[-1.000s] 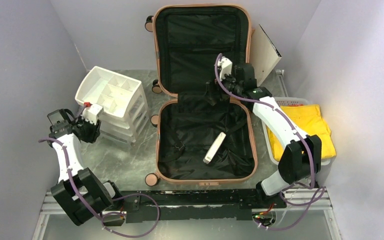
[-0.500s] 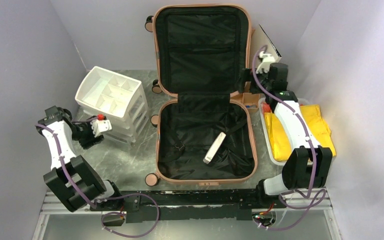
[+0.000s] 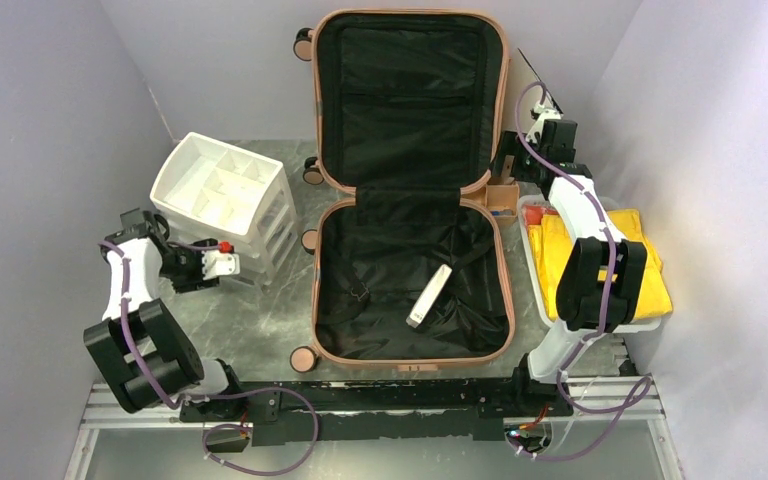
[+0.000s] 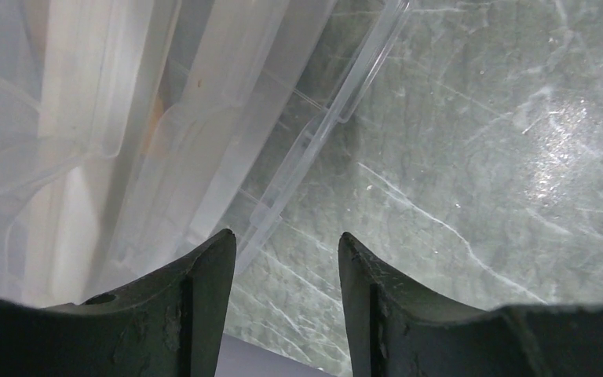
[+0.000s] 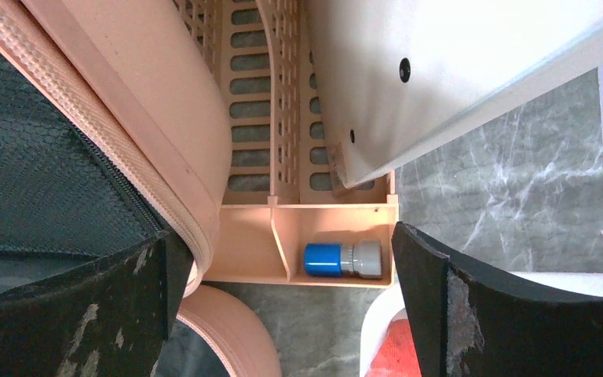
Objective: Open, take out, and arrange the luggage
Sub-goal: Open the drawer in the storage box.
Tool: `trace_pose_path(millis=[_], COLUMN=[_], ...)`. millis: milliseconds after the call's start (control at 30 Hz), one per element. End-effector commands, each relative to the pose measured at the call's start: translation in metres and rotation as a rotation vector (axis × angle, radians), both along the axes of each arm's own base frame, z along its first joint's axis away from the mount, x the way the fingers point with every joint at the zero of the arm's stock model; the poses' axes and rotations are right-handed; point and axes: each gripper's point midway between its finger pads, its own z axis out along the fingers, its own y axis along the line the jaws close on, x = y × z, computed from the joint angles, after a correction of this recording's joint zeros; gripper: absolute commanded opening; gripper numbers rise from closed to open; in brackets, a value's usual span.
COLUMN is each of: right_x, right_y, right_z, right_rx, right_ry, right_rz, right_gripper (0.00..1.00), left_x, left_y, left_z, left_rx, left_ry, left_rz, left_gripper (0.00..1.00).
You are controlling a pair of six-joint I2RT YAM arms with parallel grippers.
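The luggage [image 3: 508, 290] is a salmon-pink suitcase lying open mid-table, its lid upright against the back wall, its black lining showing. A slim white box [image 3: 429, 296] rests in the lower half. My left gripper [image 3: 212, 272] hangs low at the front of the white drawer unit [image 3: 225, 195]. In the left wrist view, the left gripper [image 4: 286, 255] is open over bare marble, with the clear drawers [image 4: 126, 141] at its left. My right gripper [image 3: 508, 168] is right of the lid. It [image 5: 283, 271] stands wide open and empty, beside the luggage shell [image 5: 133, 118].
An orange slotted rack [image 5: 283, 102] stands between the suitcase and a leaning white board [image 5: 455, 63]; its front tray holds a small blue and grey bottle [image 5: 341, 259]. A white basket [image 3: 535, 290] with yellow cloth [image 3: 610, 250] sits at the right. Grey walls close in on both sides.
My right arm has pulled out of the suitcase lid and swung right to the rack. The left gripper has stayed at the drawer unit's front, and its jaws have widened.
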Motion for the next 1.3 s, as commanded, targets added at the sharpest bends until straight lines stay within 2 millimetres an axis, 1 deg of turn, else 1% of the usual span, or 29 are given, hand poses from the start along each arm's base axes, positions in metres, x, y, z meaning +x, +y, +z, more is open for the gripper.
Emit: trace_pose_path(millis=[0, 100, 200, 300, 433, 533, 600, 633, 767, 900, 1000, 1133, 1267], right_x=[0.001, -0.006, -0.011, -0.017, -0.027, -0.033, -0.035, -0.036, -0.035, -0.035, -0.035, -0.036, -0.037], right_y=[-0.009, -0.001, 0.001, 0.005, 0.009, 0.014, 0.017, 0.017, 0.013, 0.011, 0.006, 0.001, 0.0], right_z=[0.029, 0.038, 0.045, 0.044, 0.044, 0.045, 0.042, 0.042, 0.04, 0.041, 0.044, 0.047, 0.049], right_rx=[-0.004, 0.018, 0.022, 0.028, 0.039, 0.059, 0.071, 0.072, 0.057, 0.051, 0.033, 0.015, 0.012], right_ry=[-0.059, -0.085, -0.091, -0.083, -0.079, -0.092, -0.081, -0.077, -0.073, -0.074, -0.087, -0.087, -0.088], right_rz=[-0.03, 0.005, 0.015, 0.034, 0.052, 0.07, 0.08, 0.08, 0.068, 0.062, 0.051, 0.044, 0.047], right_gripper=[1.0, 1.0, 1.0, 1.0, 1.0, 1.0, 1.0, 1.0, 1.0, 1.0, 1.0, 1.0, 1.0], left_x=[0.013, 0.012, 0.006, 0.001, -0.003, -0.005, -0.006, -0.007, -0.007, -0.008, -0.017, -0.034, -0.047], left_y=[-0.001, -0.001, -0.003, -0.006, -0.006, -0.008, -0.007, -0.007, -0.005, -0.004, -0.007, -0.01, -0.005], left_z=[0.001, -0.011, -0.021, -0.027, -0.036, -0.042, -0.044, -0.045, -0.042, -0.034, -0.029, -0.026, -0.022], left_rx=[0.049, 0.066, 0.063, 0.064, 0.071, 0.062, 0.065, 0.066, 0.076, 0.078, 0.081, 0.111, 0.13], left_ry=[-0.04, -0.006, 0.034, 0.053, 0.058, 0.073, 0.082, 0.086, 0.08, 0.085, 0.094, 0.097, 0.105], left_rz=[-0.085, -0.094, -0.119, -0.145, -0.163, -0.168, -0.17, -0.169, -0.168, -0.156, -0.169, -0.198, -0.189], left_gripper=[0.55, 0.53, 0.51, 0.5, 0.44, 0.42, 0.38, 0.36, 0.21, 0.12, 0.1, 0.06, 0.05])
